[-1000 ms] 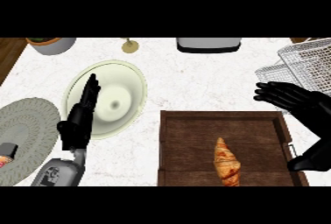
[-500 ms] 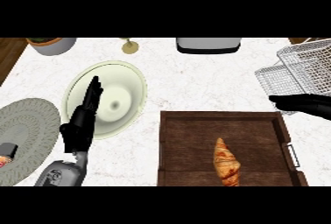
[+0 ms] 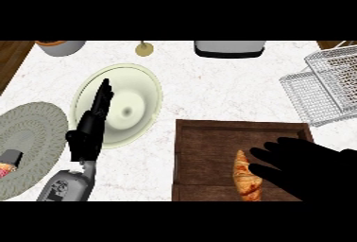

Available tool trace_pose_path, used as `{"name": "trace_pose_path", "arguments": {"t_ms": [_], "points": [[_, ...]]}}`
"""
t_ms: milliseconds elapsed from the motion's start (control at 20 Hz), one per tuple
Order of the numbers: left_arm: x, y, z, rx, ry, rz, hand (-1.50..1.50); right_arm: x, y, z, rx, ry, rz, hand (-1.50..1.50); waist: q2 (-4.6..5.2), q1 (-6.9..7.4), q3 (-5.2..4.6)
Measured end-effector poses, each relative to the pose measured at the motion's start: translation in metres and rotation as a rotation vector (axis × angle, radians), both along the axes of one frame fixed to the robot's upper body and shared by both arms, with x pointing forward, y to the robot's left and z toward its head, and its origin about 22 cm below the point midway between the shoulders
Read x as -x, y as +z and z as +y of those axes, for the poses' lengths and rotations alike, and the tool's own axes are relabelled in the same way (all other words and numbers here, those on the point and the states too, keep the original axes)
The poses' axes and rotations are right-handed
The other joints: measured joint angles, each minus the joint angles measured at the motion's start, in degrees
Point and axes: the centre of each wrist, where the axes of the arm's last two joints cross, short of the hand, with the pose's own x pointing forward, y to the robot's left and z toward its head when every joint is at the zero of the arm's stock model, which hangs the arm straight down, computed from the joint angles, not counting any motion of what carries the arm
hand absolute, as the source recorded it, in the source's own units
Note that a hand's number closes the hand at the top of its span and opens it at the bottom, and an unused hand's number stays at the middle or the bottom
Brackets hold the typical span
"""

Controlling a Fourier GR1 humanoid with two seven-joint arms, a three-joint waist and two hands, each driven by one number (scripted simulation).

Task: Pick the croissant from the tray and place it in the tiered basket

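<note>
Nothing of the task is completed yet: the croissant point(image 3: 245, 183) is seen lying on the tray point(image 3: 209, 132), well apart from the tiered basket point(image 3: 327, 85). The right robot hand point(image 3: 307, 165) is held just beside it, fingers spread, grasping nothing. The left robot hand point(image 3: 89, 130) is rested, released, at the left. Grasping, lifting and placing are judged to remain.

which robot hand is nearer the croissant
Right. The right robot hand is over the tray, just right of the croissant. The left robot hand is far to the left, off the tray, over the cream plate.
</note>
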Motion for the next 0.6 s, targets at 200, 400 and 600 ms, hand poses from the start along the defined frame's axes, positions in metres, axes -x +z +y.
{"name": "trace_pose_path", "arguments": {"t_ms": [200,400,600], "points": [[0.001,-0.006,-0.003,-0.003,-0.006,-0.003,0.00,0.012,-0.013,0.025,0.052,-0.008,0.007,-1.50,0.11,0.11,0.02],[0.003,-0.006,0.000,-0.005,-0.003,-0.003,0.00,0.019,-0.022,0.045,0.054,0.020,0.017,-1.50,0.10,0.14,0.05],[0.000,-0.004,0.003,-0.007,0.008,-0.008,0.00,0.018,-0.031,0.055,0.102,0.025,0.037,-1.50,0.10,-0.07,0.07]]}}
